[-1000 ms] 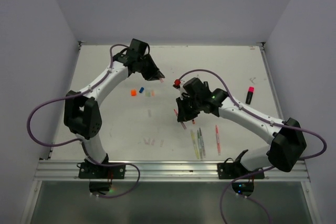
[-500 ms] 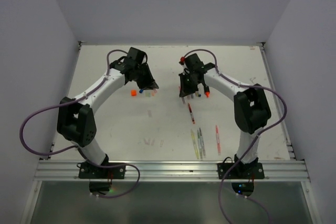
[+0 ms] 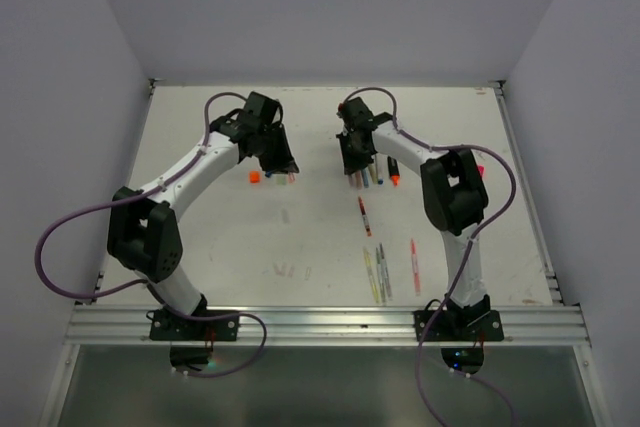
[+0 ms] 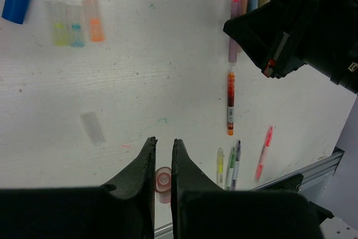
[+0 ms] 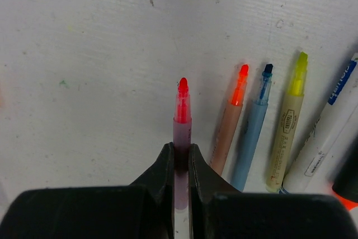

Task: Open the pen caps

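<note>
top view: both arms reach over the far half of the table [image 3: 450,117]. the left gripper [image 3: 290,171] sits at about 11 o'clock from table centre, fingers together. an orange cap [image 3: 255,176] lies loose near it, at its 9 o'clock. the right gripper [image 3: 351,177] sits at about 1 o'clock, tips down beside a row of uncapped pens [image 3: 372,177]. a red pen [image 3: 364,215] lies apart at its 6 o'clock.

left wrist view: the fingers are nearly together, with only a slit between them and a pink cap held at the tips. the cap [image 4: 163,182] shows through the slit low down. a blue cap [image 4: 17,1] lies at 10 o'clock, with three clear caps [image 4: 75,16] just beside it at its 3 o'clock. a lone clear cap [image 4: 92,127] lies at 9 o'clock.

right wrist view: the jaws are clamped on a pink pen [image 5: 182,110], its uncapped tip pointing to 12 o'clock. an orange pen [image 5: 230,121], a blue pen [image 5: 256,130] and a yellow pen [image 5: 286,138] lie side by side at 1 to 2 o'clock.
</note>
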